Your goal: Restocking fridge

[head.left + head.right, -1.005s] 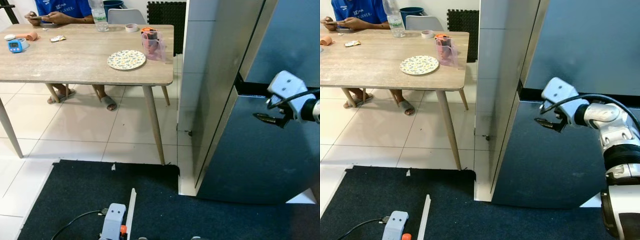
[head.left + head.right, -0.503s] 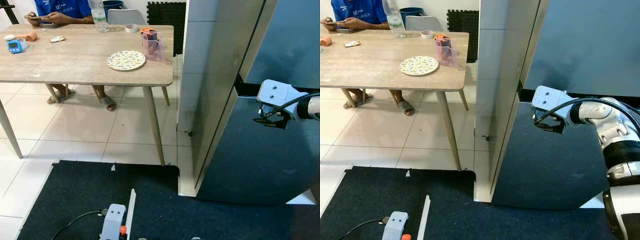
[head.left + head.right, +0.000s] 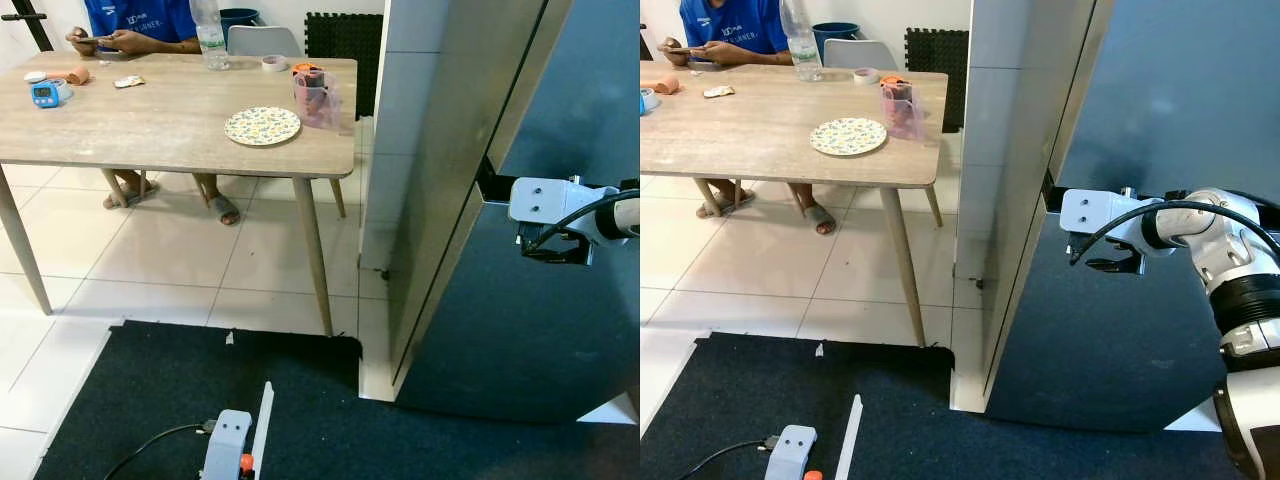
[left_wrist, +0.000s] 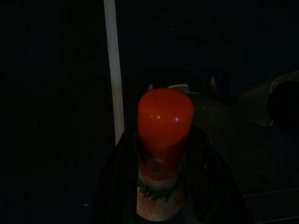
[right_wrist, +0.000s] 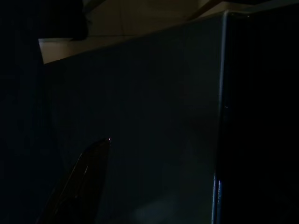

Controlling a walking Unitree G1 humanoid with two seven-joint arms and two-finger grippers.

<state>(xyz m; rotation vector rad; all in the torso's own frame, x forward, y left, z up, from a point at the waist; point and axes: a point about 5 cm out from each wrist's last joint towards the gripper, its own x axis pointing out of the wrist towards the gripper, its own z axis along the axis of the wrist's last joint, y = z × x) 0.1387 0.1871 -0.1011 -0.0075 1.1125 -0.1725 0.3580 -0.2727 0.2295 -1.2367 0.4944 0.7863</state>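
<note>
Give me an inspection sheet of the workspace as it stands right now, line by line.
Surface: dark mat on a white tiled floor.
Job's things: fridge with both doors closed; red-capped bottle between the left gripper's fingers in the left wrist view.
Clutter: floral plate, pink bagged item, clear bottle and small bits on the wooden table.
Grippers: right gripper at the seam between the fridge doors, fingers apart; left gripper shut on the bottle.
Cables: black cable on the right arm; black cable to the left gripper above the mat.
Surroundings: seated person at the table's far side.
</note>
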